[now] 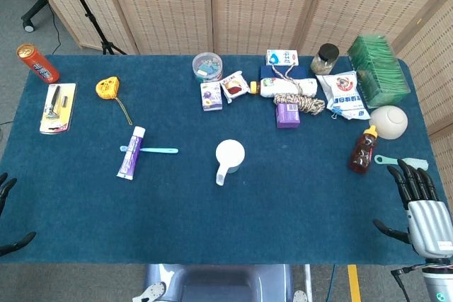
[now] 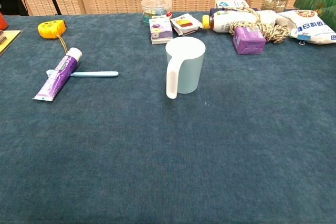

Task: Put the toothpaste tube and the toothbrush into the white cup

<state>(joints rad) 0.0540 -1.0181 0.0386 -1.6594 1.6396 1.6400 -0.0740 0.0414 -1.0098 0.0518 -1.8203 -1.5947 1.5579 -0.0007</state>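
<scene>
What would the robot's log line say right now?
left hand open | right hand open | toothpaste tube across toothbrush | white cup upright

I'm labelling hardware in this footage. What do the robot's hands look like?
The right hand has slim black fingers on a silver-grey ribbed metal back, with a grey wrist bearing a small green mark. Of the left hand, only black fingers show at the frame edge.

Colours on the dark blue desk (image 1: 297, 210)
Purple-and-white toothpaste tube (image 1: 131, 152) — light blue toothbrush (image 1: 150, 150) — white cup (image 1: 228, 156).
</scene>
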